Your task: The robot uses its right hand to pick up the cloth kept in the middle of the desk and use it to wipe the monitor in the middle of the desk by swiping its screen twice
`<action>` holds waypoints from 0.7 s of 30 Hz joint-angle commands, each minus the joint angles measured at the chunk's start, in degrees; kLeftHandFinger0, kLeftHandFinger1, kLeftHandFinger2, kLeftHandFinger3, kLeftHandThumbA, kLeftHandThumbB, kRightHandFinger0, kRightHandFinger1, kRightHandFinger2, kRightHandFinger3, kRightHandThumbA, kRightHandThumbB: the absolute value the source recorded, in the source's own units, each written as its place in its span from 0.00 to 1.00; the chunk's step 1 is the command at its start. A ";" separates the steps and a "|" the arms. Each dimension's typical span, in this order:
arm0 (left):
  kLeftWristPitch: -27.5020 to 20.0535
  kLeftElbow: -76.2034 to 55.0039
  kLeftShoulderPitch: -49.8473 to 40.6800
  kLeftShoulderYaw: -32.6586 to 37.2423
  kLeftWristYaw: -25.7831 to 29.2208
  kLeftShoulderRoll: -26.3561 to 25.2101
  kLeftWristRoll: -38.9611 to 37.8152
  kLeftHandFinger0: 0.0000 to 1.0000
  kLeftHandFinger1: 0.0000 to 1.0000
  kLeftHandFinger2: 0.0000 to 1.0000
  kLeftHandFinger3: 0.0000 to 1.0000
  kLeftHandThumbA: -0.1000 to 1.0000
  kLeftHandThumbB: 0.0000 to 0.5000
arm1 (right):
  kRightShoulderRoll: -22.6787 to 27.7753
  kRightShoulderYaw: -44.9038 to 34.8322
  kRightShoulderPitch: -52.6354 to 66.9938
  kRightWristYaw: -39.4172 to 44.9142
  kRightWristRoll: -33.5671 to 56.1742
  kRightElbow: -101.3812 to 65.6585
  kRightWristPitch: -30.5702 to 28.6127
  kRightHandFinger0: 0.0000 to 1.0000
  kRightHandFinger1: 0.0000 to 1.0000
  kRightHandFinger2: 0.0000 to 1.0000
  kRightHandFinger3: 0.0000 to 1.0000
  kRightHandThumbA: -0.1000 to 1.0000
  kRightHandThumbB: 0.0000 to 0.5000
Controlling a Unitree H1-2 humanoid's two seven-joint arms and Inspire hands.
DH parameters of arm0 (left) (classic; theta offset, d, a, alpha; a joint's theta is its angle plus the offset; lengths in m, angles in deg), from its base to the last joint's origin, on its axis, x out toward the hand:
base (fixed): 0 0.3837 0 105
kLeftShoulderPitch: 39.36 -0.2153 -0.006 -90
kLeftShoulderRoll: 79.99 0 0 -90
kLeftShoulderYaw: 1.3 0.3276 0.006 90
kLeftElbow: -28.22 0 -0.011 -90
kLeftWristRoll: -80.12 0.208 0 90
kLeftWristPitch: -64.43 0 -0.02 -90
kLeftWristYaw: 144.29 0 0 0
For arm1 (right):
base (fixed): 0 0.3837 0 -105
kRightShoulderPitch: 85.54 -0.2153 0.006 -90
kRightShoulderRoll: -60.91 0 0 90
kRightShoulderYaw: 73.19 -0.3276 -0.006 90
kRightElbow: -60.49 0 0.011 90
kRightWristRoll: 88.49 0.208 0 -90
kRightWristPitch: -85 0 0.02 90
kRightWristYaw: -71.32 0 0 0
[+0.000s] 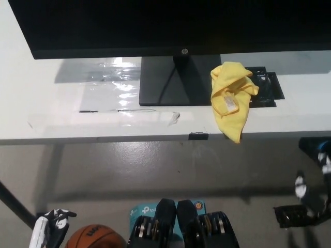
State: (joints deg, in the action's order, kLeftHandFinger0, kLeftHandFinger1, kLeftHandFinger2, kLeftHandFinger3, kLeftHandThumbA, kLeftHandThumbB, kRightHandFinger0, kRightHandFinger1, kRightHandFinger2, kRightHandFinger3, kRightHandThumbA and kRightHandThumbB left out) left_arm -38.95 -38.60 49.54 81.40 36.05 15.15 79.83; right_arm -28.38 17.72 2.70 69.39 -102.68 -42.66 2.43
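Note:
A crumpled yellow cloth [231, 98] lies on the white desk [51, 119] just right of the monitor stand's base [173, 82], and its lower corner hangs over the desk's front edge. The black monitor [170, 26] spans the top of the head view with its screen dark. My black right hand [310, 199] hangs low at the right edge, below desk level and well apart from the cloth. Resting at the lower left, near the floor, is my white left hand [50, 227]. Neither hand holds anything that I can see.
Black tape is stuck on the desk behind the cloth. A clear plastic sheet [116, 82] lies left of the stand. A small piece of black tape [198, 136] marks the desk's front edge. On the floor are a basketball [95, 238] and a teal box [142, 212].

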 commanded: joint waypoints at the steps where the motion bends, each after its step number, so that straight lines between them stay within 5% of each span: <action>1: -0.12 -1.49 -0.18 -0.22 0.19 -0.08 -0.48 0.00 0.00 0.00 0.19 0.48 1.00 | 3.01 -0.70 -7.62 3.98 0.07 -7.90 2.90 0.99 1.00 1.00 1.00 0.25 0.73; 6: -0.94 -1.32 -0.15 -0.10 -0.25 -0.25 -0.65 0.00 0.00 0.00 0.17 0.48 1.00 | 5.89 -0.76 -18.61 6.30 -0.91 -10.73 7.09 0.91 1.00 1.00 1.00 0.30 0.74; 12: -1.21 -1.12 -0.06 -0.08 -0.44 -0.23 -0.88 0.00 0.00 0.00 0.15 0.48 1.00 | 7.47 0.70 -26.52 8.61 -0.59 -6.90 8.36 0.87 1.00 1.00 1.00 0.23 0.75; 13: -1.80 -0.80 0.18 0.12 -0.25 -0.74 -0.09 0.00 0.00 0.00 0.14 0.49 1.00 | 7.60 1.85 -28.08 9.39 -0.86 -4.15 7.93 0.96 1.00 1.00 1.00 0.25 0.76; 21: -2.28 -0.38 0.51 0.23 -0.56 -1.03 -0.13 0.00 0.00 0.00 0.13 0.50 1.00 | 5.65 6.80 -32.72 12.83 -0.50 6.65 10.51 1.00 1.00 1.00 1.00 0.33 0.83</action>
State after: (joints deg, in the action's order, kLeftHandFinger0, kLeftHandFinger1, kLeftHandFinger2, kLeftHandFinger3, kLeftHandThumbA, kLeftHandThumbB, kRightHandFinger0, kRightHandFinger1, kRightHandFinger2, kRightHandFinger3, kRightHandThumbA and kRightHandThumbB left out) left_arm -39.19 -38.64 49.56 81.57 35.81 15.13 79.70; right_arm -22.36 23.15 -26.31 79.02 -103.23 -39.17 10.68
